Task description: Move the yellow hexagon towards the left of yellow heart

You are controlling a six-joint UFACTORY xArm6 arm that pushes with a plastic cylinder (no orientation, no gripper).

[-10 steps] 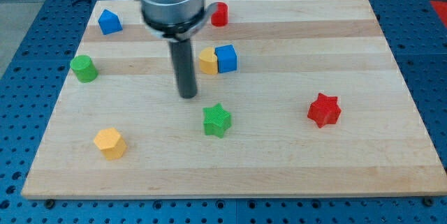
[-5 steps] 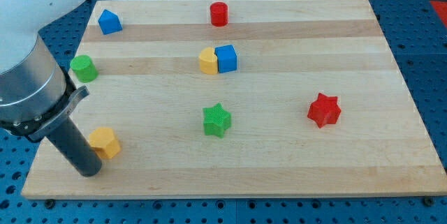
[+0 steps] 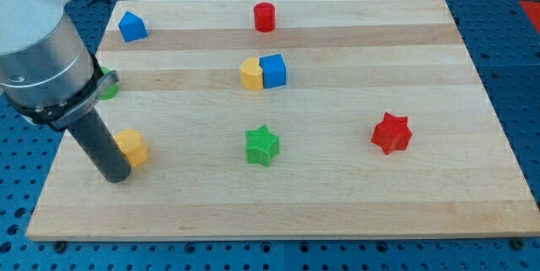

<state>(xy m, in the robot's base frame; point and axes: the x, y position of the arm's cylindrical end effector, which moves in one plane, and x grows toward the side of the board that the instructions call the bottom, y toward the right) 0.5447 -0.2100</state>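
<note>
The yellow hexagon (image 3: 132, 147) lies at the left of the board, below the middle. My tip (image 3: 116, 176) stands on the board just left of and below the hexagon, touching its lower left side. The yellow heart (image 3: 251, 74) sits near the board's centre top, pressed against a blue cube (image 3: 273, 70) on its right. The hexagon is well left of and below the heart.
A green star (image 3: 262, 145) lies right of the hexagon. A red star (image 3: 391, 132) is at the right. A red cylinder (image 3: 265, 17) and a blue block (image 3: 132, 26) sit near the top edge. A green cylinder (image 3: 109, 85) is mostly hidden behind the arm.
My tip swung from the board's middle to the lower left, then moved up and right. The yellow hexagon has been pushed upward and slightly right.
</note>
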